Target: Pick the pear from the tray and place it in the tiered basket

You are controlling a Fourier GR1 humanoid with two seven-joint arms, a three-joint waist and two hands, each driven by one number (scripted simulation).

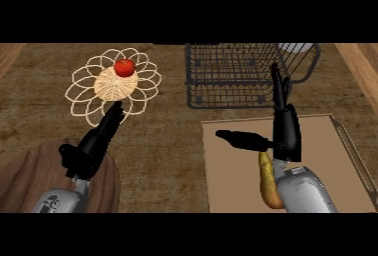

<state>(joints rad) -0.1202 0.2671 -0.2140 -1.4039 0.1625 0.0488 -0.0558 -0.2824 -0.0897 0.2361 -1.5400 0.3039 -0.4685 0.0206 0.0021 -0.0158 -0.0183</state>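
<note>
Two hands visible | right hand (286, 131): centre right, fingers straight, thumb spread wide, holding nothing | pear (269, 181): lower right, lying on tray (236, 170), partly behind right forearm | tiered basket (229, 75): upper centre-right, above tray | left hand (94, 142): lower left, fingers extended, holding nothing | wicker bowl (114, 85): upper left, contains red fruit (125, 67)

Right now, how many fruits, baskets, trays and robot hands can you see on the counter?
Fruits: 2, the yellow-brown pear and the round red fruit.
Baskets: 2, the dark wire tiered basket and the cream woven flower-shaped basket.
Trays: 1, the flat tan tray.
Hands: 2, the black left hand and the black right hand.
Total: 7.
</note>
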